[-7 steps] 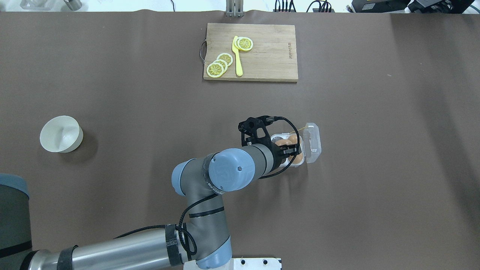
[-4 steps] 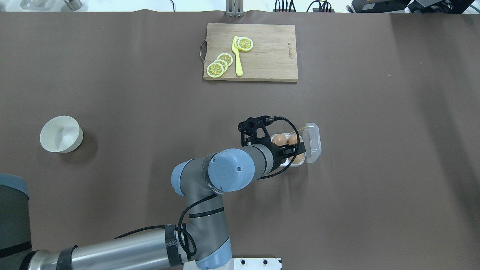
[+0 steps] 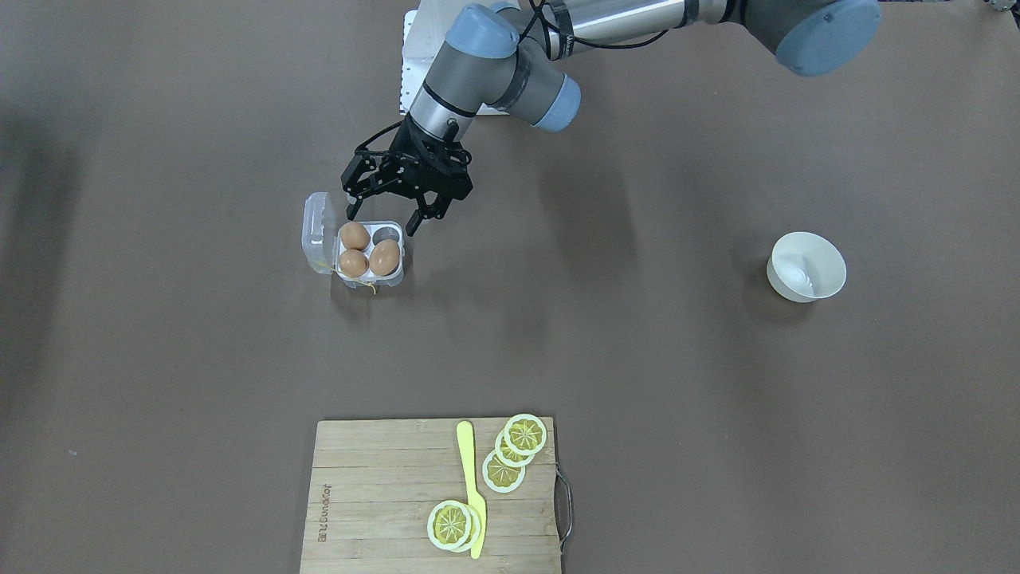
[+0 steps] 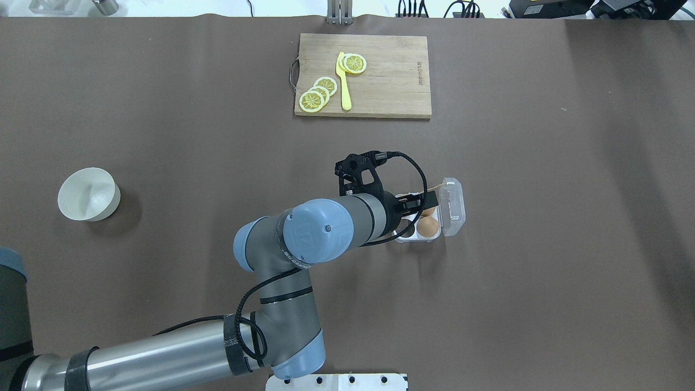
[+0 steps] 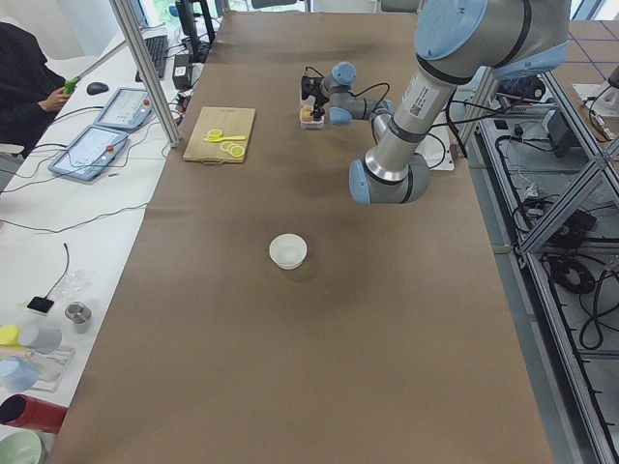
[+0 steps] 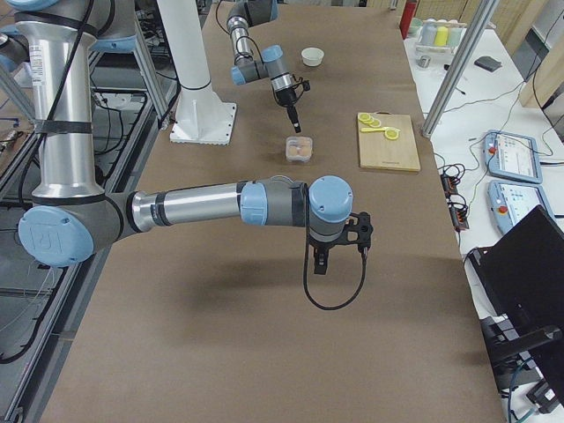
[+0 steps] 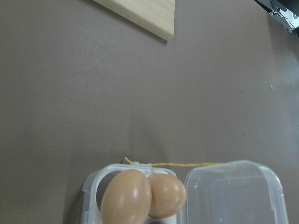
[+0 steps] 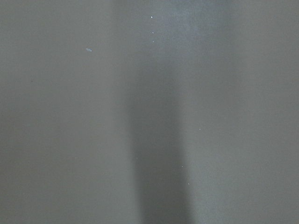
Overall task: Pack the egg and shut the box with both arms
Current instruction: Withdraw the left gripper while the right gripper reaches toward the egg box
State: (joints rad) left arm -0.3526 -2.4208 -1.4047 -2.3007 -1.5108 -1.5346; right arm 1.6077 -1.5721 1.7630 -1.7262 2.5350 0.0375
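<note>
- The left arm reached in from the near left, across the brown table.
- The left gripper hung just above the near edge of the box. Its jaws were spread wide and held nothing.
- The box sat on the table a little right of centre. Its clear lid was folded open to the right.
- An egg lay in the near-right cell, a second egg in the far-right cell and a third egg in the far-left cell. All three were brown.
- The near-left cell showed only clear plastic.
- A thin yellow string ran along the far edge of the box and lid.
- The right gripper pointed down over bare table, well to the right of the box. It showed only from the side, so it could not be told how far its jaws were open.
- The right wrist camera showed nothing but blurred table.
- A wooden board lay at the far edge of the table, well apart from the box.
- Lemon slices and a yellow knife lay on the left half of the board.
- A white bowl stood far to the left, well apart from everything else.
</note>
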